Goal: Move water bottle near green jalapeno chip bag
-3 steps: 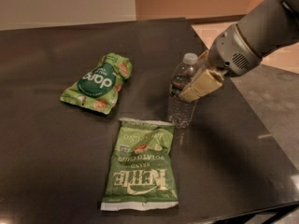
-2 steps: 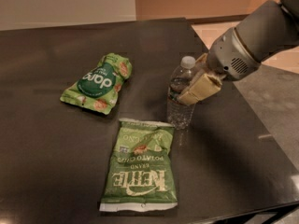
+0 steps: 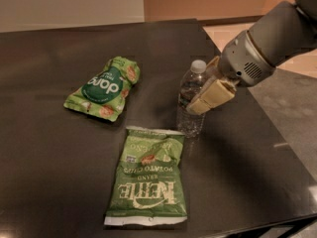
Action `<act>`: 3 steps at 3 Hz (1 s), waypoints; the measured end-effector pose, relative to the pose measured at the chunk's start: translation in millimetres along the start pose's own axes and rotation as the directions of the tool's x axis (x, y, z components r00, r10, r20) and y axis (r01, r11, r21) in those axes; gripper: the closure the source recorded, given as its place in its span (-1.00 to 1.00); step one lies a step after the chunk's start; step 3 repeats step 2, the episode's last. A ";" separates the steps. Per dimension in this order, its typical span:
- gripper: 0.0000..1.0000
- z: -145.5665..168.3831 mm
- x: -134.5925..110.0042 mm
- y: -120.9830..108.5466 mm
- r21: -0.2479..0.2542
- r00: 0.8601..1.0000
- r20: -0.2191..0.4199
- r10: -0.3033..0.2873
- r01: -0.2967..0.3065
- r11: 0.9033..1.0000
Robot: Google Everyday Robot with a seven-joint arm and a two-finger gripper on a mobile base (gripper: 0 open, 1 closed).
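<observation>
Camera view: my tool (image 3: 207,96) is against the right side of the upright water bottle (image 3: 187,97); I cannot tell whether it grips. The bottle stands on the worktop (image 3: 54,162), just beside the top corner of the green jalapeno chip bag (image 3: 148,182).

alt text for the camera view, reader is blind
An upright water bottle stands on a dark table by the top corner of a flat green jalapeno chip bag. The end effector is at the bottle's right side; a green dang pouch lies farther left.

Clear plastic water bottle (image 3: 189,119); glossy chip bag (image 3: 148,182); gripper (image 3: 207,87) at bottle, seemingly matt plastic.
</observation>
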State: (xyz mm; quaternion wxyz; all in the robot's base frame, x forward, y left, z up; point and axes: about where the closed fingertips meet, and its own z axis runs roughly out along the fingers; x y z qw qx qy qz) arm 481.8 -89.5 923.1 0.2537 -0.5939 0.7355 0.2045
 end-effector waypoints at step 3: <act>-1.00 0.4 -1.3 0.8 0.000 1.000 0.000 -0.003 0.003 1.000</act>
